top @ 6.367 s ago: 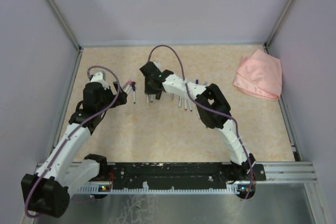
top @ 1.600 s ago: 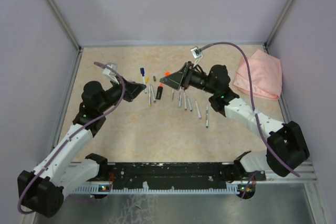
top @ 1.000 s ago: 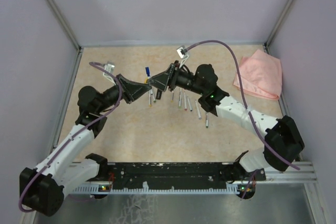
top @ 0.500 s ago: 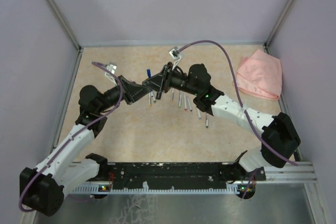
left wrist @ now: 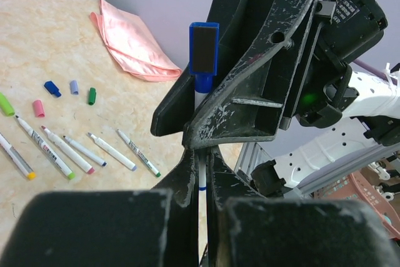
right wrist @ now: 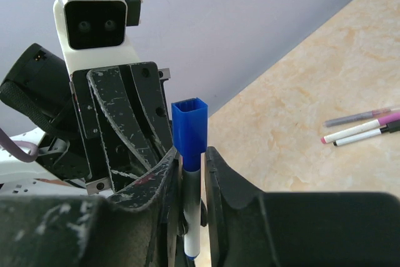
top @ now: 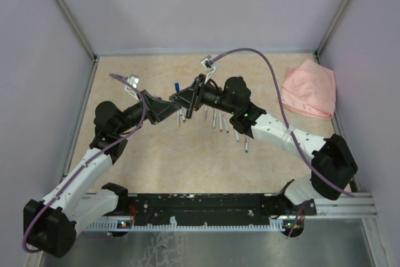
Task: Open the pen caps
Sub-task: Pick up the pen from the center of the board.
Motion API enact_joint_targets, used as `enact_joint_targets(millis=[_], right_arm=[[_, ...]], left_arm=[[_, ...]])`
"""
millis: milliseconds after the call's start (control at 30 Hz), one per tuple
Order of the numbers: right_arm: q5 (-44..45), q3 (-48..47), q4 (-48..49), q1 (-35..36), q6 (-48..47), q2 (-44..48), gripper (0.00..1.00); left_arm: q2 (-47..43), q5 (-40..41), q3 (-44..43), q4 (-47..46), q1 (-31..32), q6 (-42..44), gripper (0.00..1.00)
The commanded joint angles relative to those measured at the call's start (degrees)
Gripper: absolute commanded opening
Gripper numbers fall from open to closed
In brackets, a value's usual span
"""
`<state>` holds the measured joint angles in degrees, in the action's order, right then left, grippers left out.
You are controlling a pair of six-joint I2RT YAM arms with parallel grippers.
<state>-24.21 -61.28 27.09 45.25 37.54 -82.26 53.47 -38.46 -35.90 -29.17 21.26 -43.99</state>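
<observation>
On the left, the left arm's black pincer (left wrist: 201,154) is pressed together on the barrel of a slim white marker (left wrist: 200,177), holding it off the beige speckled bench (top: 187,161) with the capped end pointing away from the wrist. The blue square-ended plastic cap (left wrist: 204,48) sits on that far end, clear of both sets of fingers and not visibly separated from the barrel. Meeting it from the other side, the right arm's black pincer (right wrist: 190,162) is still slightly open around the same marker just below the cap, so the two fingertip pairs nearly touch along the barrel. In the right wrist view the cap stands up between the two scuffed right fingers, with the left pincer's fingers and its wrist camera (right wrist: 97,17) facing it just behind. Further right, a row of uncapped white markers (left wrist: 106,151) with coloured tips lies on the bench, roughly side by side. Near them lie several loose short caps (left wrist: 52,88) in blue, lilac, green and pink, each apart from the others. At the far right, a folded pink cloth (top: 307,89) rests by the corner of the bench.
</observation>
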Motion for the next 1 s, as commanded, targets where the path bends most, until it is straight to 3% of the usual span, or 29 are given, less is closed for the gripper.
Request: enact_joint_targets(millis=[0, 300, 433, 500, 633, 767, 967], right_arm=[[1.36, -0.88, 4.52, 0.36, -0.4, 1.09, 0.23], [2.02, 0.01, 4.92, 0.33, -0.67, 1.71, 0.21], [1.16, -0.06, 5.01, 0.33, -0.63, 1.34, 0.02], [1.07, -0.12, 5.04, 0.35, -0.68, 1.31, 0.0], [1.52, 0.25, 4.71, 0.12, -1.14, 1.78, 0.0], [1.41, 1.41, 5.32, -0.9, -0.74, 2.58, 0.0], [-1.86, 2.56, 4.99, -2.9, 1.21, 2.95, 0.0]], left_arm=[[-0.74, 0.05, -1.11, -2.15, -0.42, -1.12, 0.0], [-0.04, -0.3, -0.84, -3.49, -0.52, -2.27, 0.0], [0.22, -0.52, -0.88, -3.53, -0.6, -2.88, 0.0], [0.32, -0.69, -0.84, -3.61, -0.72, -3.23, 0.02], [0.19, -2.15, -0.71, -3.61, -1.14, -3.22, 0.17], [-1.07, -3.28, 0.05, -2.81, -2.27, -1.87, 0.41], [-4.18, -4.52, -0.59, 0.65, -5.48, 2.01, 0.7]])
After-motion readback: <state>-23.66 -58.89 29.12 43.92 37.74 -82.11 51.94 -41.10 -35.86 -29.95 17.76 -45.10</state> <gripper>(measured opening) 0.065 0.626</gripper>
